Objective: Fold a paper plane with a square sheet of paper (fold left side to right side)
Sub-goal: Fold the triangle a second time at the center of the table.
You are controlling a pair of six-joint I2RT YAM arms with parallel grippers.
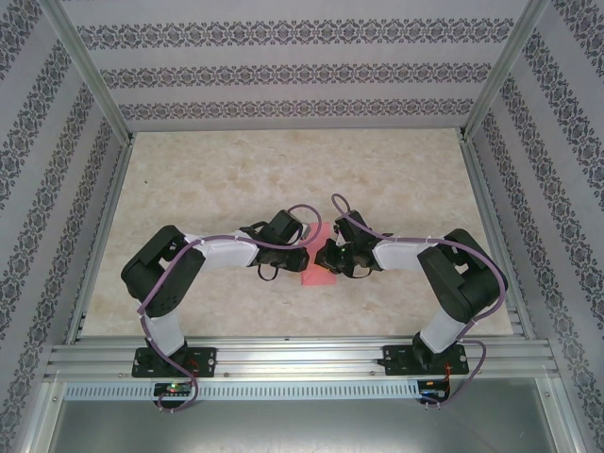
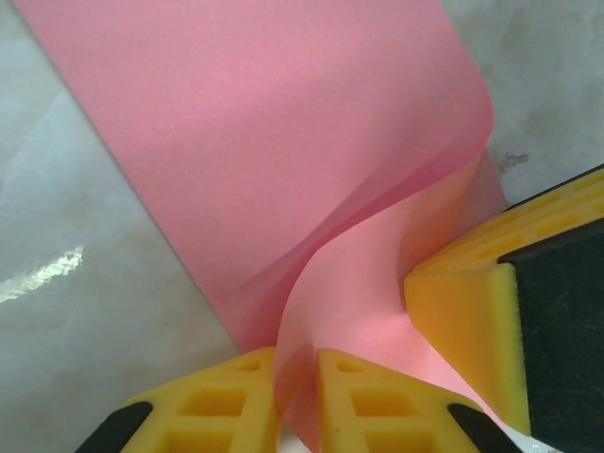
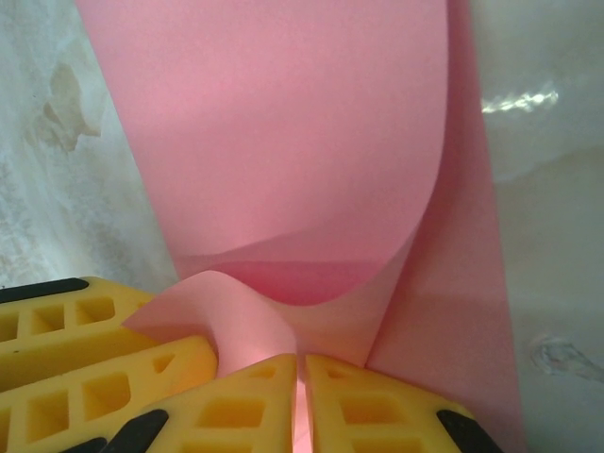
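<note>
Sheet of thin pink square paper I see curled over itself at the middle of the beige marbled table. The right gripper holds its edge loosely between its fingers. The yellow fingers of the left gripper stand slightly apart, with paper between them.

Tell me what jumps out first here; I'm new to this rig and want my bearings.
The pink square sheet of paper lies at the centre of the table, curled over on itself. The yellow left end effector and right end effector meet there, with the paper's edge between the jaws of each.
</note>
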